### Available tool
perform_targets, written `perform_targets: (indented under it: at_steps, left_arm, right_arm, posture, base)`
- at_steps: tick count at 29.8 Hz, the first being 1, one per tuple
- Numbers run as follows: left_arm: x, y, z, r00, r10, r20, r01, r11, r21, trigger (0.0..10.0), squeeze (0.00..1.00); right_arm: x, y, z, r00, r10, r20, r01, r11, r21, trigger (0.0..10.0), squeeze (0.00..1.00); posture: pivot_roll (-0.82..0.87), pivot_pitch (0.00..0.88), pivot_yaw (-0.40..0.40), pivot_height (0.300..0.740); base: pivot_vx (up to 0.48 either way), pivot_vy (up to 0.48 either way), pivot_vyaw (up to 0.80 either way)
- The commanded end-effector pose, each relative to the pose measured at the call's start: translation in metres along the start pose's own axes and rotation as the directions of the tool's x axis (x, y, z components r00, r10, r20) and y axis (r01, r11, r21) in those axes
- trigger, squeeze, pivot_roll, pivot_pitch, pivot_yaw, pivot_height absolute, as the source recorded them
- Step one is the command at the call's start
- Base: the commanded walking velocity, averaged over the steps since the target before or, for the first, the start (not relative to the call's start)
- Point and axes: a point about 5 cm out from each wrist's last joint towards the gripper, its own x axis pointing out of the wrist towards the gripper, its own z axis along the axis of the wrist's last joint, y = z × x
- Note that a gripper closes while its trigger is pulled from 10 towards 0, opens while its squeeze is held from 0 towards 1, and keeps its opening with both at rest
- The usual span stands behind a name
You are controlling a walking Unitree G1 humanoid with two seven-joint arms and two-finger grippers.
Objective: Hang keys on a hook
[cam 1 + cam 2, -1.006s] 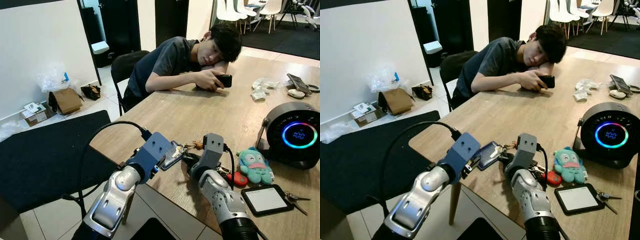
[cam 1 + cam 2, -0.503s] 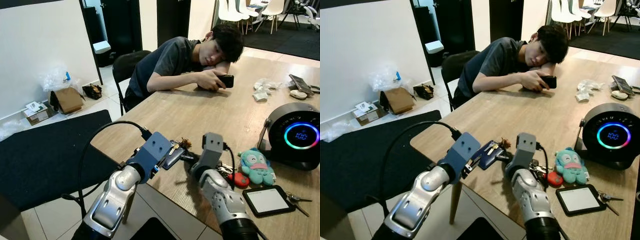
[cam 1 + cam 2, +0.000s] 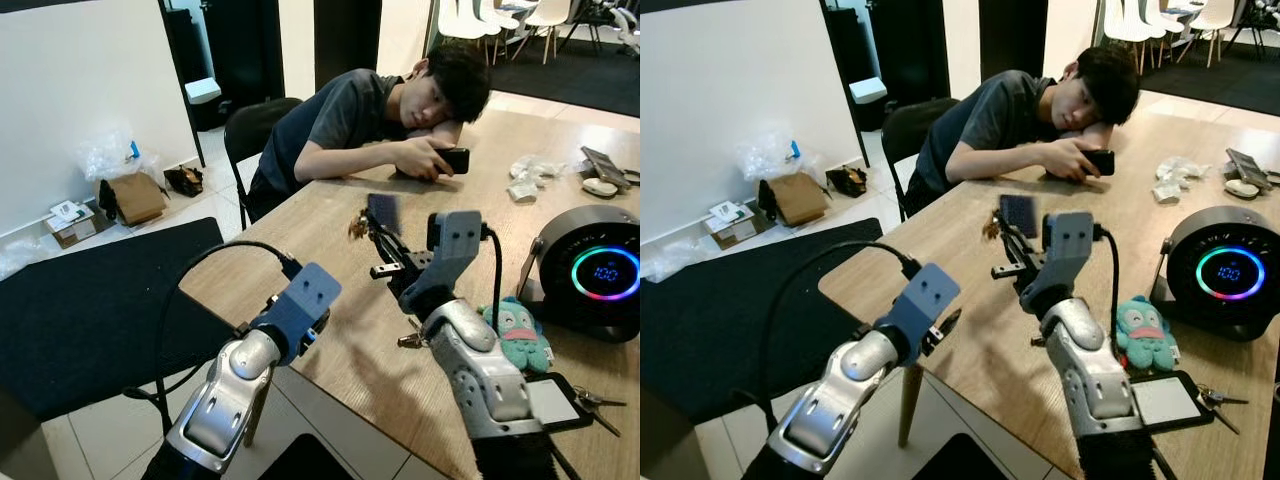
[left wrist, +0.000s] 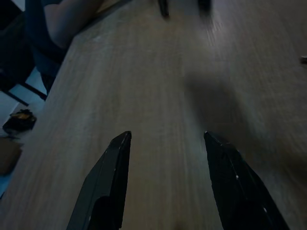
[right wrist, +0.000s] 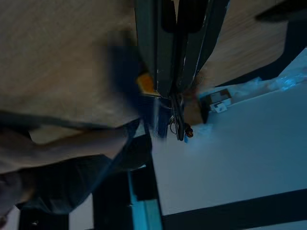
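Keys (image 3: 378,217) held above table (image 3: 330,235) centre, speaker (image 3: 590,270) right, person (image 3: 370,120) behind, plush toy (image 3: 518,335) beside speaker.

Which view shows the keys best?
The left eye view: the keys hang clear above the table, pinched in the raised right gripper. The right eye view shows the same. The right wrist view shows them blurred at the fingertips. The left wrist view shows the left gripper open over bare wood.

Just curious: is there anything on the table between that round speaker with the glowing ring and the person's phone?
Mostly bare wood. In the left eye view, only crumpled wrappers lie roughly between the speaker and the phone.
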Motion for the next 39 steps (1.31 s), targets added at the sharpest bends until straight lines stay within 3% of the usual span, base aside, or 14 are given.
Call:
perform_targets:
  at_steps: [1,2,3,6,10,13,19,25,29,39]
  left_arm:
    - [-0.002,0.022,0.013,0.993,0.098,0.072,-0.090,0.991,-0.098,10.0,0.00]
    - [-0.002,0.022,0.013,0.993,0.098,0.072,-0.090,0.991,-0.098,10.0,0.00]
    - [-0.006,0.036,0.024,0.981,0.153,0.117,-0.134,0.978,-0.159,10.0,0.00]
    - [-0.010,0.046,0.031,0.974,0.180,0.139,-0.157,0.973,-0.167,10.0,0.00]
    - [-0.013,0.048,0.035,0.974,0.170,0.153,-0.145,0.976,-0.161,10.0,0.00]
    - [-0.018,0.048,0.038,0.981,0.106,0.161,-0.080,0.983,-0.164,10.0,0.00]
    - [-0.029,0.034,0.044,0.983,-0.016,0.183,0.051,0.981,-0.188,10.0,0.00]
    - [-0.031,0.030,0.063,0.967,-0.023,0.254,0.076,0.976,-0.203,10.0,0.00]
    - [-0.030,0.030,0.061,0.970,-0.014,0.245,0.052,0.988,-0.149,10.0,0.00]
    - [-0.027,0.030,0.062,0.970,0.023,0.242,0.026,0.980,-0.196,10.0,0.00]
  right_arm:
    - [-0.010,-0.001,-0.008,0.999,0.022,-0.039,-0.020,0.999,0.027,10.0,0.00]
    - [-0.010,-0.001,-0.008,0.999,0.022,-0.039,-0.020,0.999,0.027,10.0,0.00]
    - [-0.017,-0.002,-0.007,0.999,0.035,-0.011,-0.033,0.988,0.151,10.0,0.00]
    - [-0.020,0.001,-0.005,0.999,0.049,0.014,-0.050,0.976,0.212,10.0,0.00]
    - [-0.021,0.003,-0.005,0.998,0.058,0.015,-0.060,0.974,0.219,10.0,0.00]
    - [-0.023,0.009,-0.005,0.996,0.089,0.014,-0.090,0.973,0.210,10.0,0.00]
    - [-0.018,0.021,0.001,0.987,0.157,0.031,-0.160,0.976,0.150,10.0,0.00]
    - [-0.012,0.029,0.002,0.981,0.188,0.040,-0.192,0.961,0.200,10.0,0.00]
    - [-0.011,0.033,0.003,0.979,0.200,0.049,-0.206,0.950,0.236,10.0,0.00]
    - [-0.010,0.037,0.004,0.974,0.219,0.056,-0.226,0.938,0.264,10.0,0.00]
  posture:
    - [0.04,0.145,0.055,0.740]
    - [0.04,0.145,0.055,0.740]
    - [0.04,0.148,0.055,0.740]
    - [0.04,0.148,0.057,0.740]
    - [0.04,0.149,0.060,0.740]
    - [0.04,0.149,0.063,0.740]
    - [0.05,0.153,0.055,0.740]
    - [0.06,0.151,0.044,0.740]
    - [0.06,0.150,0.040,0.740]
    - [0.05,0.154,0.040,0.740]
  base:
    - [0.000,0.000,0.00]
    - [0.000,0.000,0.00]
    - [0.000,0.000,0.00]
    - [0.000,0.000,0.00]
    - [0.000,0.000,0.00]
    - [0.000,0.000,0.00]
    - [0.000,0.000,0.00]
    - [0.000,0.000,0.00]
    - [0.000,0.000,0.00]
    - [0.000,0.000,0.00]
